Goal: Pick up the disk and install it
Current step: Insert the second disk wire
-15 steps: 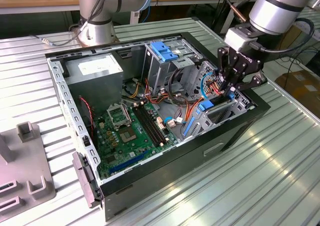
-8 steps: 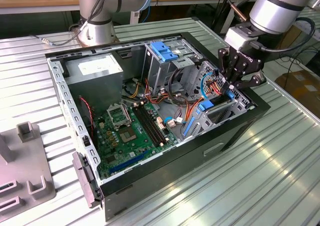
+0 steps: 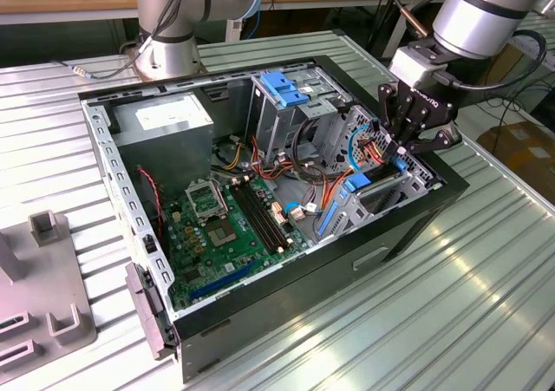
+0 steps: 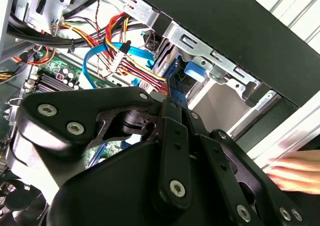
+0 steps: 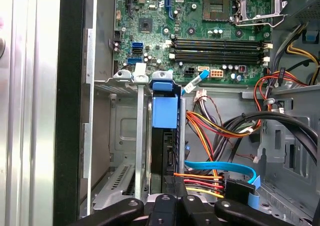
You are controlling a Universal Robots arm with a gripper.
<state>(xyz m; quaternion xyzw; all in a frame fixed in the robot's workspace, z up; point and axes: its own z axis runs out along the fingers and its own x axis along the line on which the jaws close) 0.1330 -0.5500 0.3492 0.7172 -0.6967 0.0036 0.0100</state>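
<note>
The disk (image 5: 164,117) stands on edge in the slotted metal drive cage (image 5: 122,151) at the front corner of the open computer case (image 3: 286,270). Its dark body runs between the cage rails, and its bright blue bracket tab points toward the motherboard. My gripper (image 3: 401,153) hangs over that cage from above. In both wrist views the black fingers (image 5: 150,206) close in on the disk's edge (image 4: 176,88), with the gripper (image 4: 172,103) shut. One end of the disk is hidden under the gripper (image 5: 167,202) body.
Red, yellow and orange power leads (image 5: 205,178) and a blue flat cable (image 5: 230,168) lie right beside the disk. The motherboard (image 3: 225,226), a grey power supply (image 3: 165,122) and a light-blue latch block (image 3: 282,87) are inside the case. A person's hand (image 4: 295,171) rests outside the case wall.
</note>
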